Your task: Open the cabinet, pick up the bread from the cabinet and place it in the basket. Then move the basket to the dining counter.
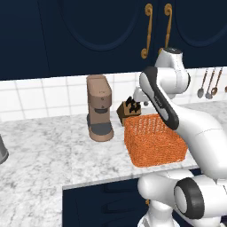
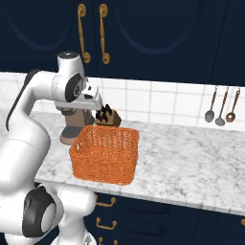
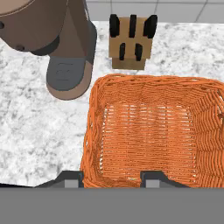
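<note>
Overhead: claw [image 3: 112,180] parted above basket [image 3: 148,131] | cabinet [image 1: 111,31] closed

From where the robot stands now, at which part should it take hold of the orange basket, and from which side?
Probably the near rim of the basket, taken from above. It stands upright with its top open and nothing inside, so one finger can go inside the thin woven wall and one outside. The whole body looks too wide for the gripper. The far rim is crowded by the knife block and coffee machine.
</note>
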